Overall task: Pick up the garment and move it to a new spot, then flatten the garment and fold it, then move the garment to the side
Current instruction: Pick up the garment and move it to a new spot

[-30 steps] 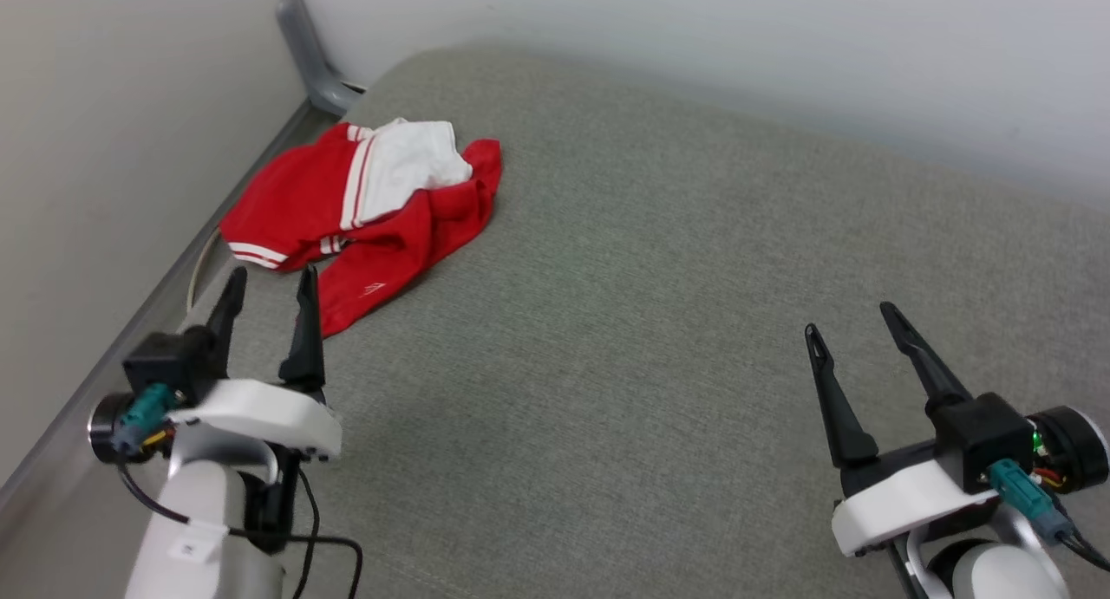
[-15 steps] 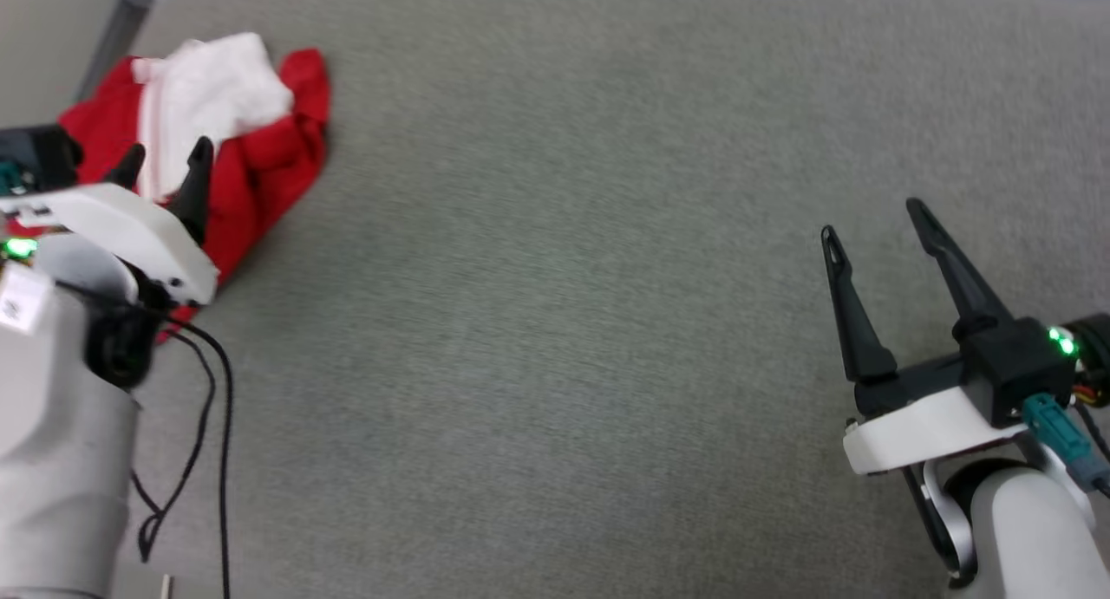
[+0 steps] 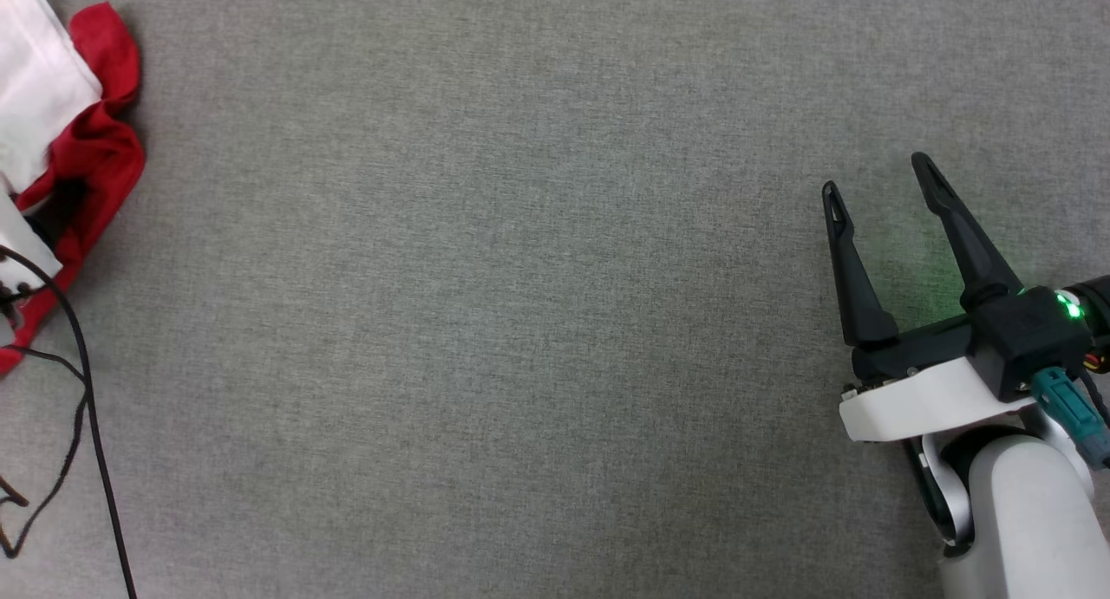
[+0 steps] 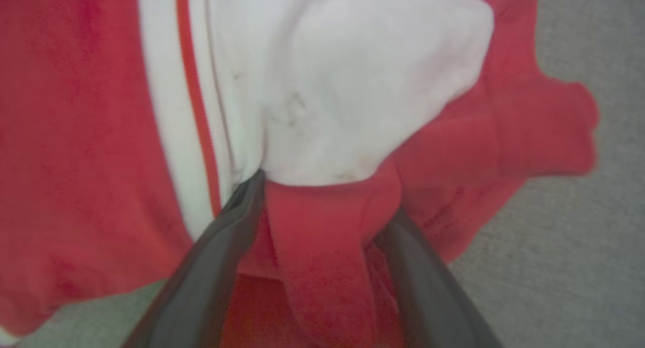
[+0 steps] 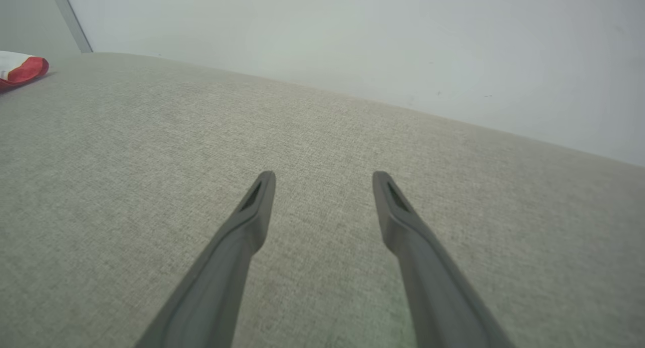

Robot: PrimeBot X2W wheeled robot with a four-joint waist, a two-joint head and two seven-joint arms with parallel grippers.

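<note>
Your garment (image 3: 95, 157): crumpled red heap, white sleeve, red-white stripe trim, on grey fabric surface (image 3: 520, 322). Left pincer (image 4: 325, 194) spread, astride its red fold. Right pincer (image 3: 876, 172) released, well right of garment; open room between.

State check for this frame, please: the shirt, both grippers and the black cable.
shirt, crumpled in a heap on the grey surface, not flattened or folded.
left gripper, jaws open, astride a red fold of the shirt.
right gripper, jaws open, empty, well apart from the shirt.
cable, slack, looping beside the shirt.
</note>
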